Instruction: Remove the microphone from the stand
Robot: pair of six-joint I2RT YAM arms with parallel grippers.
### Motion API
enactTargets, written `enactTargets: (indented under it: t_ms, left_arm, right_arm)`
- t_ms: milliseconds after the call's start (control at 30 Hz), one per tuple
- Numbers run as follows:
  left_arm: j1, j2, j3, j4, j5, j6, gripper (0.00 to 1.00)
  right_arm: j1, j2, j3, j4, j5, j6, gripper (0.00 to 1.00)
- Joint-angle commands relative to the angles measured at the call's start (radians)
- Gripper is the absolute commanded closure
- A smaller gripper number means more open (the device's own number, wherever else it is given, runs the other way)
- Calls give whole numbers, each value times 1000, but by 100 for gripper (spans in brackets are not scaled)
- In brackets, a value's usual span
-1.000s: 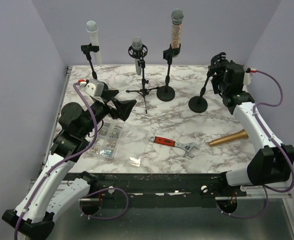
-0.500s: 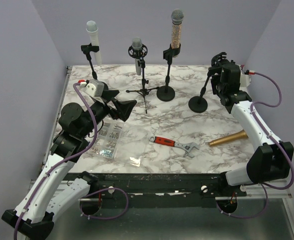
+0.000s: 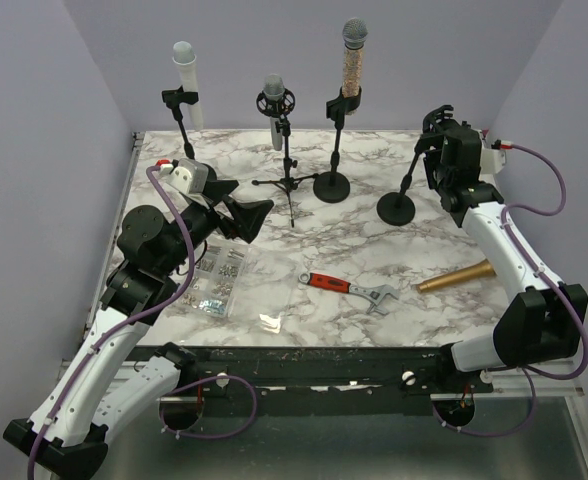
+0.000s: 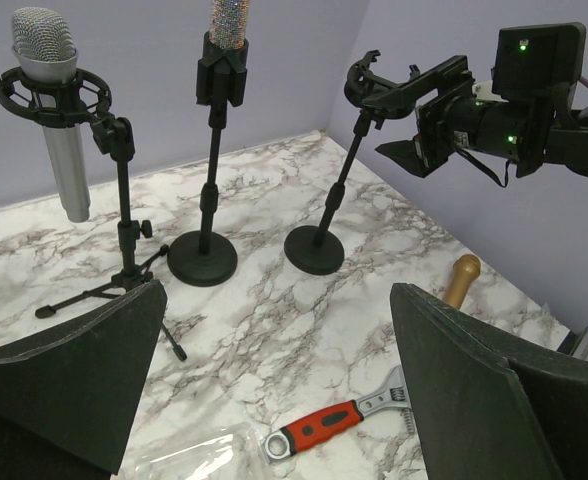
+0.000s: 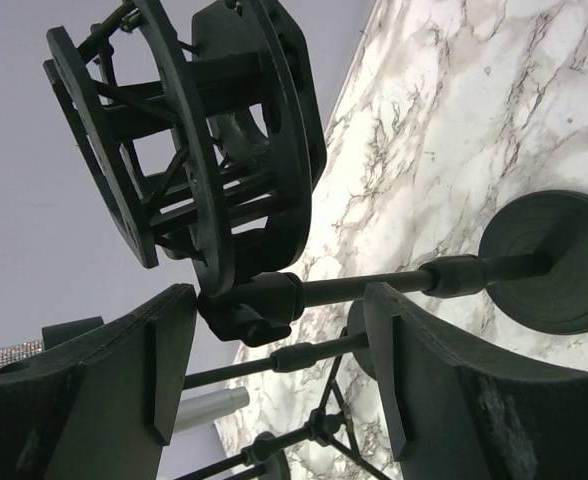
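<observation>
Three microphones stand in holders at the back: a white one point(image 3: 185, 75), a grey one point(image 3: 274, 110) in a shock mount on a tripod, and a glittery one point(image 3: 353, 55) on a round-base stand. A gold microphone point(image 3: 457, 276) lies on the table at the right. The fourth stand's shock mount point(image 3: 437, 122) holds nothing. My right gripper point(image 3: 432, 150) is open just below that mount, and in the right wrist view the stand's joint point(image 5: 264, 305) sits between the fingers, untouched. My left gripper point(image 3: 252, 218) hangs open over the table's left side, with nothing in it.
A red-handled wrench point(image 3: 349, 288) lies at the table's centre front. A clear compartment box of screws point(image 3: 214, 280) and its clear lid lie at the front left. The stands' round bases point(image 3: 397, 208) and the tripod legs point(image 3: 286, 185) take up the back middle.
My right gripper has edged slightly left, closer under the empty shock mount. The left arm has not moved.
</observation>
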Motion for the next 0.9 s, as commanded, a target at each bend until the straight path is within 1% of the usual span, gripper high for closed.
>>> enactTargets:
  t_ms: [0, 267, 567, 867]
  left_arm:
    - [-7, -6, 30, -4, -1, 4, 2]
    - [-7, -10, 32, -4, 0, 4, 2]
    - [-9, -3, 30, -2, 1, 3, 1]
    - [-11, 0, 30, -2, 2, 2, 2]
  right_arm:
    - [1, 4, -60, -4, 23, 27, 27]
    - [1, 32, -170, 4, -60, 52, 29]
    - [1, 46, -299, 19, -73, 30, 29]
    - [3, 92, -373, 22, -77, -7, 27]
